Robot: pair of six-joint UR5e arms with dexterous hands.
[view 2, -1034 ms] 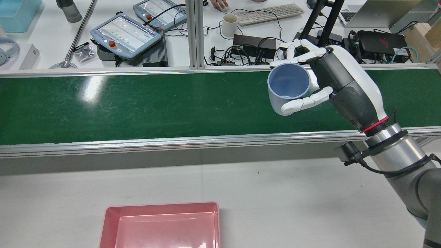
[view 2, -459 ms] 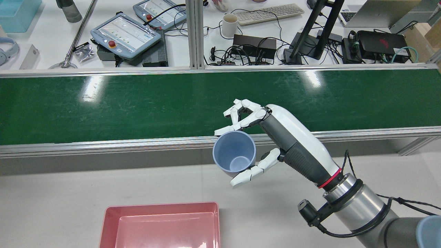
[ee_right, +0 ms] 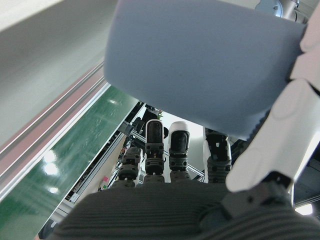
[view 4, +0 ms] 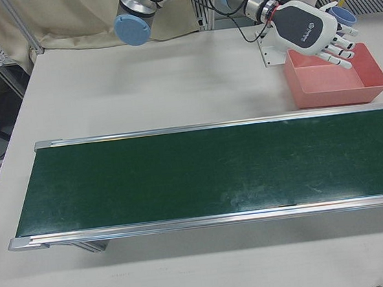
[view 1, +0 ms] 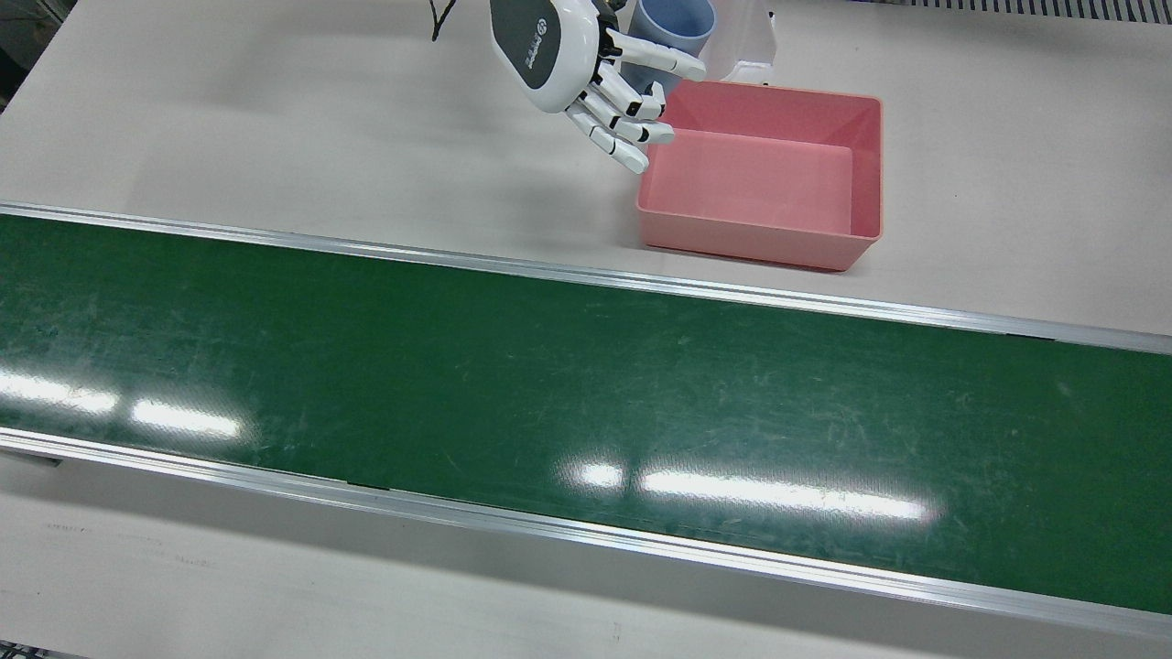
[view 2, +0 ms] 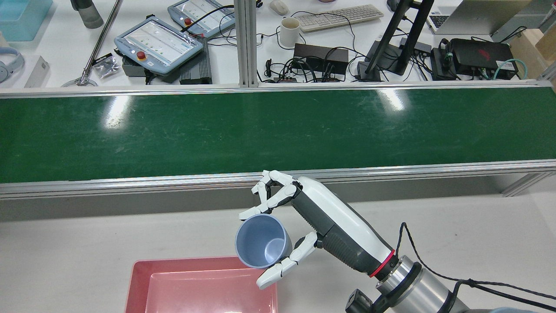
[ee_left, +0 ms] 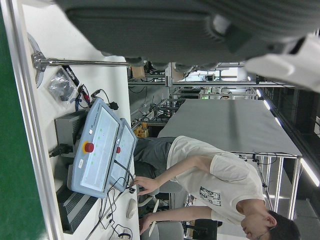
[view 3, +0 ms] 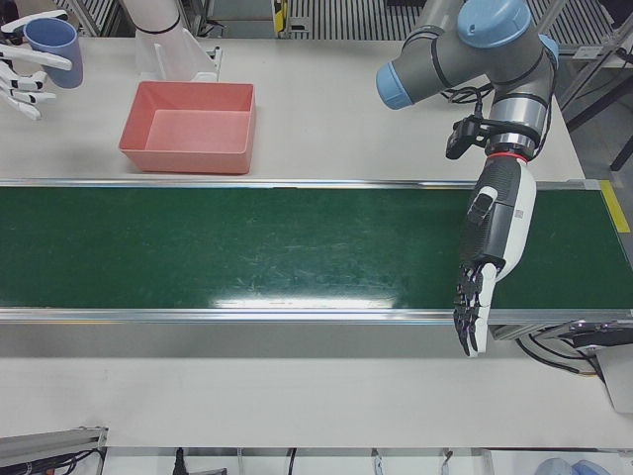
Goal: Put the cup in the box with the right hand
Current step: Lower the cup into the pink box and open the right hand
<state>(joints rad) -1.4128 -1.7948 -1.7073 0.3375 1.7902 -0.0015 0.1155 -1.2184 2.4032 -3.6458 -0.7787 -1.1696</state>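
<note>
My right hand (view 2: 304,217) is shut on a light blue cup (view 2: 262,247) and holds it tilted in the air, mouth up toward the rear camera. The cup hangs just above the far right corner of the empty pink box (view 2: 204,259). In the front view the hand (view 1: 586,64) and cup (view 1: 676,27) sit at the box's (view 1: 751,240) upper left corner. The right hand view is filled by the cup's wall (ee_right: 200,65). My left hand (view 3: 477,287) is open, fingers pointing toward the operators' desk over the belt's operator-side edge.
The green conveyor belt (view 2: 173,130) runs across the table between the box and the operators' desk. A white arm pedestal (view 3: 163,40) stands just behind the box. Teach pendants (view 2: 158,43), cables and a mug (view 2: 289,31) lie on the desk beyond.
My right hand has carried the cup from above the belt's far edge back across the belt and down to the pink box's corner. The box has not moved.
</note>
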